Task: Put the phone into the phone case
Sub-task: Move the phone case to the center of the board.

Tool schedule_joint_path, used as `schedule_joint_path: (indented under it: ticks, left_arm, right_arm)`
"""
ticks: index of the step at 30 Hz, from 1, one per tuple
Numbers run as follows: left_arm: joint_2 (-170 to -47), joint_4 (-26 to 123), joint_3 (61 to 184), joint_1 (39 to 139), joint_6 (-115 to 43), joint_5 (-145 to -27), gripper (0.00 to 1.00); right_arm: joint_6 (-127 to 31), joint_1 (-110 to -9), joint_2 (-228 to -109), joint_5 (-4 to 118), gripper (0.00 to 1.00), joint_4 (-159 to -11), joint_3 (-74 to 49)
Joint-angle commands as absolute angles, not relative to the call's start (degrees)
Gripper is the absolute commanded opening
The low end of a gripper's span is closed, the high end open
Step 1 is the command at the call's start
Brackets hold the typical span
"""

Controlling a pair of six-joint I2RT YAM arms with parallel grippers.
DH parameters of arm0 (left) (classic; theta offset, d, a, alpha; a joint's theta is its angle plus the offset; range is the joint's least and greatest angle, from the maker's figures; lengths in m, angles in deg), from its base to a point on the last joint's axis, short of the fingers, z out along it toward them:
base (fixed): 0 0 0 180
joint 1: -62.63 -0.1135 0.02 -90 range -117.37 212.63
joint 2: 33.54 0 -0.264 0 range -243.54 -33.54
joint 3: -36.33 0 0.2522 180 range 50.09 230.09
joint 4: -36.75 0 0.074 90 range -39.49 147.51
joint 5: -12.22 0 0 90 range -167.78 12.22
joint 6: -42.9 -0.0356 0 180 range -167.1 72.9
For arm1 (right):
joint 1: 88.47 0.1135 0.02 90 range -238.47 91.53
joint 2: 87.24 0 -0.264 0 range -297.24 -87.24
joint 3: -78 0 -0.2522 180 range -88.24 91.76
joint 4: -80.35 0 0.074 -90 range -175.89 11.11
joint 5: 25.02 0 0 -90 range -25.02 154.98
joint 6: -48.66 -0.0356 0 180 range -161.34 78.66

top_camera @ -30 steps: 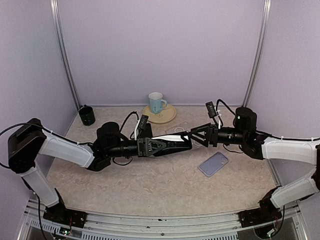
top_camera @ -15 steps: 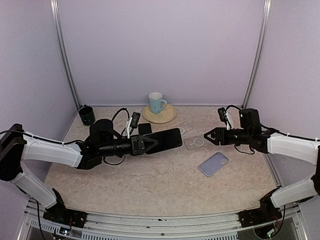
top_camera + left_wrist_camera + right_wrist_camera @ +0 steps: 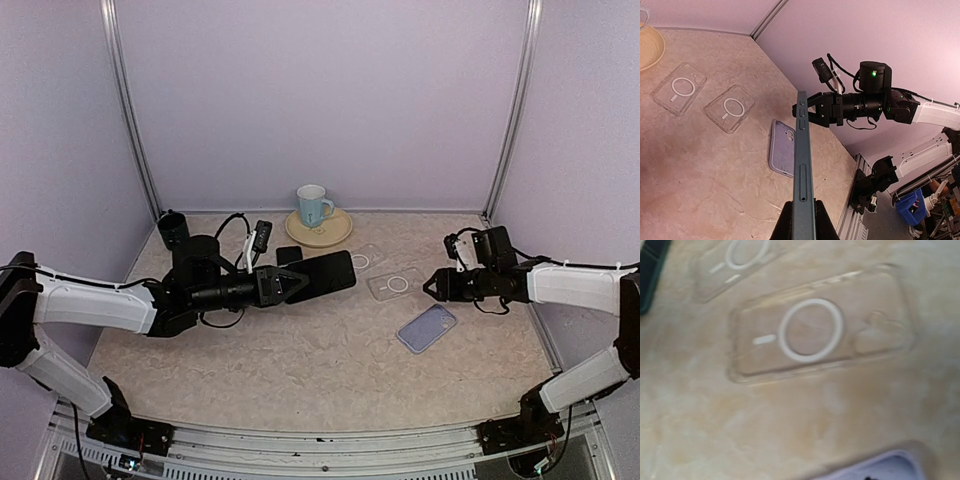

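The phone (image 3: 325, 274) was held off the table (image 3: 300, 370), clamped at one end in the left pincer (image 3: 292, 283) and carried well apart from the cases. The right pincer (image 3: 431, 284) hung just beside the nearer clear case (image 3: 822, 335), its jaws apart and nothing between them.

For a clean insertion, the phone would best be turned flat, its camera end matched to the case's cutout, one edge seated under the lip and the rest then pressed down. The case looked light and likely to slide, so it might be steadied by the right pincer.

In the left wrist view the phone was seen edge-on, side buttons showing, with the lavender case (image 3: 782, 147) beyond it. The ring and cutout of the clear case, and part of a second clear case (image 3: 735, 260), were given only close up by the right wrist view, where its own fingers were not shown. The mug (image 3: 313, 205), plate (image 3: 335, 232) and black cup (image 3: 173, 231) were shown clearly only from above.
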State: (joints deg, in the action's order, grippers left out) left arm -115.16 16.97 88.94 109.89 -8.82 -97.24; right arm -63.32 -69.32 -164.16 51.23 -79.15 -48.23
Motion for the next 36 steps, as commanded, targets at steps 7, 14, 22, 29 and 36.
schedule_joint_path:
  ticks: [7,14,22,29,36]
  left_arm:
    - [-115.07,13.68,88.59,109.56,-8.80,-98.98,0.00]
    - [-115.78,12.98,88.32,109.56,-8.43,-99.39,0.00]
    - [-116.45,12.38,88.32,109.56,-8.17,-99.87,0.00]
    - [-117.17,11.49,88.32,109.56,-7.63,-100.13,0.00]
    - [-117.21,11.31,88.49,109.52,-7.54,-100.09,0.00]
  right_arm:
    - [-62.97,-73.19,-168.53,55.69,0.55,-78.06,-49.25]
    - [-62.69,-74.04,-171.17,55.83,0.54,-79.01,-50.02]
    - [-62.60,-74.32,-173.62,56.09,0.49,-80.20,-51.03]
    - [-62.56,-74.75,-175.21,55.44,0.46,-81.06,-51.50]
    - [-62.54,-74.76,-175.22,54.31,0.35,-81.13,-51.80]
